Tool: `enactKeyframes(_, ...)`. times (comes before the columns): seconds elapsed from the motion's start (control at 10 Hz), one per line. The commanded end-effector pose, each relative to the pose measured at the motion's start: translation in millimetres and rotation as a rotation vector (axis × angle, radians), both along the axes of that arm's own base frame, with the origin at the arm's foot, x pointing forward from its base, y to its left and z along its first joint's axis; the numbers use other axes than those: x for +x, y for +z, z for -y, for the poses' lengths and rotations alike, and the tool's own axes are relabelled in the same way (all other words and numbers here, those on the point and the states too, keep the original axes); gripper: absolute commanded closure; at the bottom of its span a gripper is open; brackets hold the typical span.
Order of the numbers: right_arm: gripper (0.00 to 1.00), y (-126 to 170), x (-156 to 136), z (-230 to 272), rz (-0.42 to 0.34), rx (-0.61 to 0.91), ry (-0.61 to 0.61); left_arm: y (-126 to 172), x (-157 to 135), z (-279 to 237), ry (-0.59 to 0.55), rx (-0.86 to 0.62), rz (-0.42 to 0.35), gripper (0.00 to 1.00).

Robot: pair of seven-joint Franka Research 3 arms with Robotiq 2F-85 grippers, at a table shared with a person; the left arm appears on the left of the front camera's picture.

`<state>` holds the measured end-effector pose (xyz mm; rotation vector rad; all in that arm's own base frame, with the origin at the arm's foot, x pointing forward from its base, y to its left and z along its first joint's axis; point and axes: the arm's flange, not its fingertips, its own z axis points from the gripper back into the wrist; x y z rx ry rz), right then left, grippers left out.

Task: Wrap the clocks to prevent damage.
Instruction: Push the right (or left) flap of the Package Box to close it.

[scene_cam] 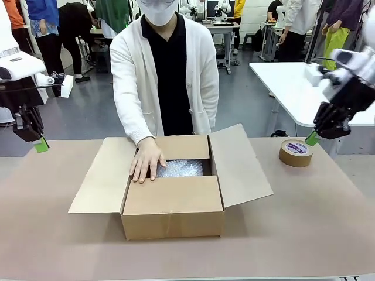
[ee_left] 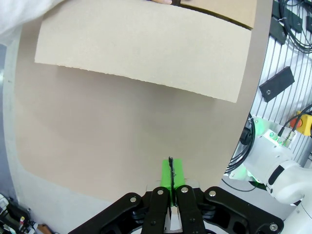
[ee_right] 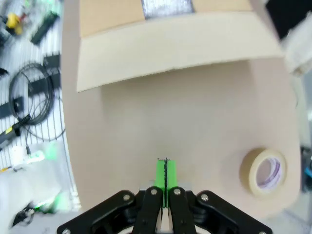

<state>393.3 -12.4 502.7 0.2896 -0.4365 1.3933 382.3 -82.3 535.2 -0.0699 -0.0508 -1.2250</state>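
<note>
Left gripper (scene_cam: 41, 144) and right gripper (scene_cam: 312, 139): pads together (both empty), above table (scene_cam: 328, 222).
Person's hand (scene_cam: 146, 159) flat on box (scene_cam: 173, 208) flap, touching bubble wrap (scene_cam: 180, 168); tape roll (scene_cam: 296, 153) near right gripper.

We see a brown-topped table (scene_cam: 328, 234) stretching across the front view. A tape roll (scene_cam: 296, 153) lies flat on it near the far right corner, tan with a white and purple printed core. In the right wrist view the roll sits close to the table's edge. Beyond it stands a white table (scene_cam: 287, 82). Black cables (ee_right: 34, 102) coil on the ribbed mounting plate (ee_right: 44, 141) beside the brown table. People (scene_cam: 45, 17) stand farther back in the room.
</note>
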Motion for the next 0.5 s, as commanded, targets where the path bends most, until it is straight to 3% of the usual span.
enactKeyframes(0.0, 0.99, -48.2, 9.2, 45.1, 0.003, 0.258, 0.114, 1.4, 1.0, 1.9, 0.008, -0.002, 0.004, 0.99)
enactKeyframes(0.1, 0.99, -68.2, 5.7, 55.6, 0.031, 0.348, 0.15, 1.4, 1.0, 1.9, 0.008, -0.002, 0.004, 0.99)
enactKeyframes(0.4, 0.99, -111.0, 12.8, 47.4, 0.077, 0.414, 0.215, 1.4, 1.0, 1.9, 0.008, -0.002, 0.004, 0.99)
